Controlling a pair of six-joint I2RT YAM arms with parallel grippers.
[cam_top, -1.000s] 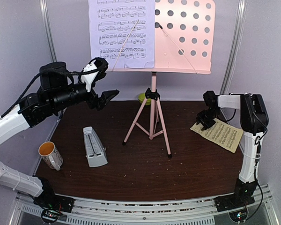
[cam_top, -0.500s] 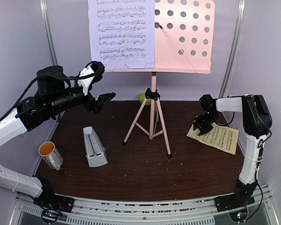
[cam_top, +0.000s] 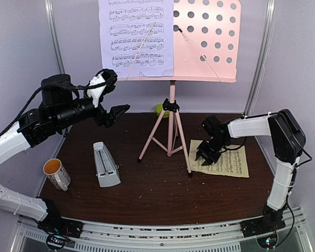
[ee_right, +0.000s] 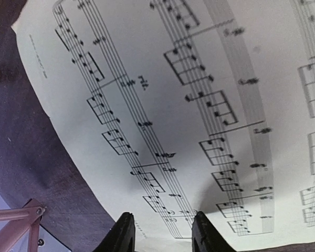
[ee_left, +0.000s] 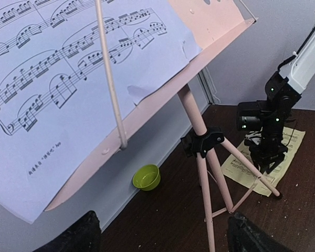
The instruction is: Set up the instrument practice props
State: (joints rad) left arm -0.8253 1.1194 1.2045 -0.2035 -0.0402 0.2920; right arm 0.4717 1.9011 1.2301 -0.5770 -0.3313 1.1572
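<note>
Small grey pyramid metronome (cam_top: 106, 165) stands front-left on the dark worktop (cam_top: 157, 199), with bare room beside it. Flat pale-yellow page (cam_top: 233, 164) lies just beside the pink stand's (cam_top: 171, 123) tripod foot. The right hand (cam_top: 205, 157) is at the page's left edge; it is not grasping. Left hand (cam_top: 111, 100) hangs released, airborne. Lavender page (cam_top: 136, 37) leans on the perforated desk (cam_top: 210, 37).

Dark table (cam_top: 147, 194): stand (cam_top: 170, 131), metronome (cam_top: 106, 166), mug (cam_top: 56, 173), bowl (cam_top: 160, 109), yellow page (cam_top: 232, 164).

Top external: looks down from high at the near edge over the bench (cam_top: 157, 194). Left wrist: raised, peers from in front of the pink music stand (ee_left: 190, 113) rightward toward the pale-yellow page (ee_left: 293, 147). Right wrist: sits close above that page, shared by all three.
</note>
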